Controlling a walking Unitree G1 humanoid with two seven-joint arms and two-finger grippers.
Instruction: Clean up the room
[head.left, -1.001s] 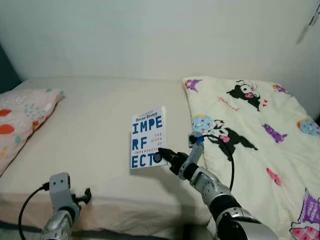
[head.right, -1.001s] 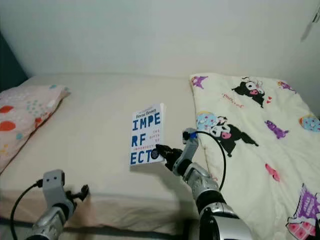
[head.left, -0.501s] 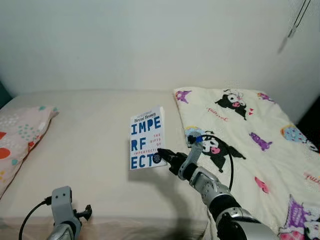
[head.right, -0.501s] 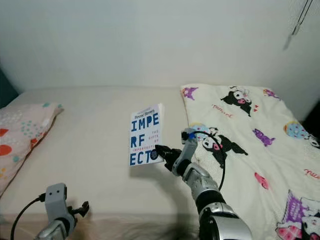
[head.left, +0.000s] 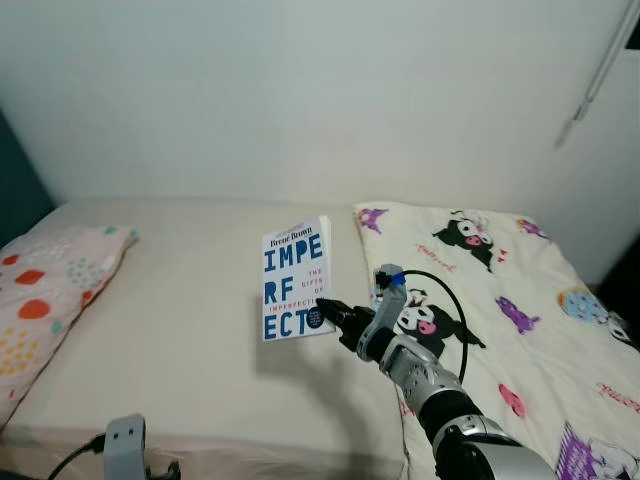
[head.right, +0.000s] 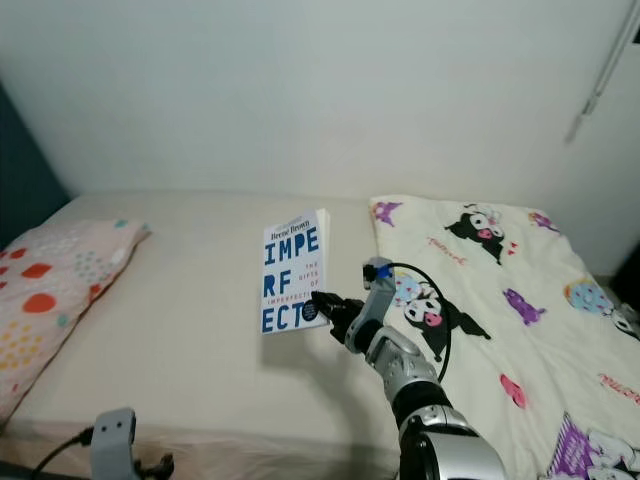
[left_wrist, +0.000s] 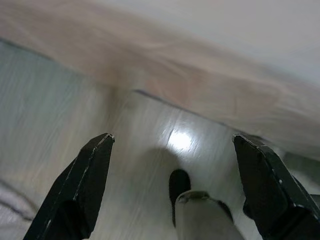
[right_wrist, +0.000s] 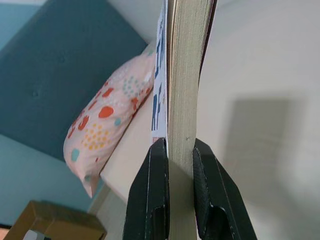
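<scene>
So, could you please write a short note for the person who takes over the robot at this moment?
Right gripper: shut on the book, holding it upright by its lower corner in the air above the bed; the right wrist view shows the fingers pinching its page edge.
Left gripper: open, holding nothing, low beside the bed edge, over the floor.
Things: pillow at the left end of the bed, cartoon blanket spread over the right side.
Done: book picked up.
Left: put the book in its place; the place is not in view.
</scene>
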